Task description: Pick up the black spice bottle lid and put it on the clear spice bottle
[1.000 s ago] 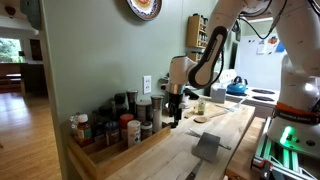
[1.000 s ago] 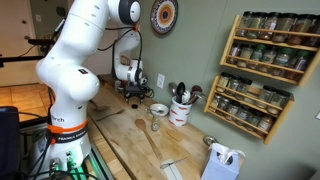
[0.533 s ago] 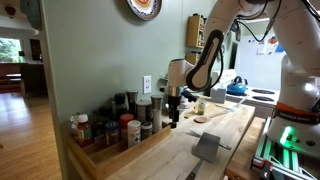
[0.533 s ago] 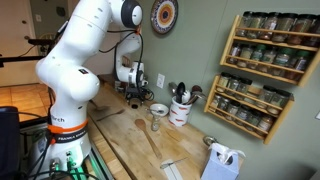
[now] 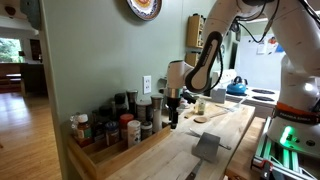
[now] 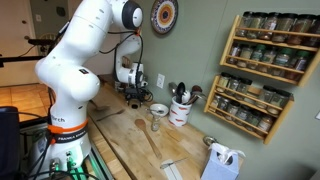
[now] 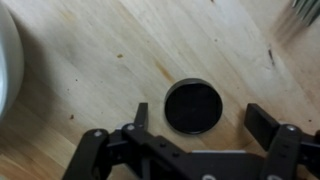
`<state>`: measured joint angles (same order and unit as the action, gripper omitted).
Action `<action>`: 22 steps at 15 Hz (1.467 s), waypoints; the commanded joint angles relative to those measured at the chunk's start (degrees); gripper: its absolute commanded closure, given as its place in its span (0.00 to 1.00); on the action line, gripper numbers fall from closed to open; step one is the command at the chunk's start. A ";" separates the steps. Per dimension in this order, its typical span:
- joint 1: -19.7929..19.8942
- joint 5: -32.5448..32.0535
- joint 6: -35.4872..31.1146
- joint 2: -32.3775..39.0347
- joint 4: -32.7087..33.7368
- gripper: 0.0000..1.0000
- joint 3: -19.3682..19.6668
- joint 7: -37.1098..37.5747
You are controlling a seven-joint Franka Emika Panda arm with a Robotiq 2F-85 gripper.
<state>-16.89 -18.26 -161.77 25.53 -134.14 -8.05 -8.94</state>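
The black spice bottle lid [image 7: 193, 105] lies flat on the wooden counter, round and matte. My gripper [image 7: 203, 118] is open just above it, its two black fingers on either side of the lid and not touching it. In both exterior views the gripper [image 5: 172, 118] [image 6: 131, 97] hangs low over the counter near the wall; the lid is hidden in the first. A small clear spice bottle [image 6: 155, 123] stands upright on the counter a short way from the gripper.
A white bowl [image 6: 159, 109] [image 7: 5, 60] sits close beside the lid. A white utensil holder [image 6: 180, 112] stands beyond it. A wooden spice rack [image 6: 265, 70] hangs on the wall. A tray of spice bottles [image 5: 120, 130] lines the counter's back, and a grey object [image 5: 207, 147] lies near the front.
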 commanded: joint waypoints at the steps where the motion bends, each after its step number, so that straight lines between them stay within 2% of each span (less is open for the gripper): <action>1: -1.27 -1.11 -0.18 0.73 0.43 0.34 1.27 1.92; 4: -1.33 -1.14 0.17 0.89 0.68 0.58 1.37 1.69; 6: -0.90 -0.69 0.36 0.48 0.53 0.69 0.82 1.11; 11: 3.65 3.40 3.50 -7.46 -3.99 0.69 -2.99 -2.46; 14: 8.80 10.87 7.29 -13.25 -7.55 0.69 -7.40 -7.58; 16: 11.02 17.02 11.08 -17.61 -9.73 0.69 -8.97 -11.46; 19: 11.55 22.37 15.77 -24.45 -13.10 0.69 -7.19 -13.51; 22: 11.34 21.93 19.14 -31.35 -16.58 0.69 -3.43 -10.85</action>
<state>-5.65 2.54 -145.68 2.50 -145.40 -14.02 -20.83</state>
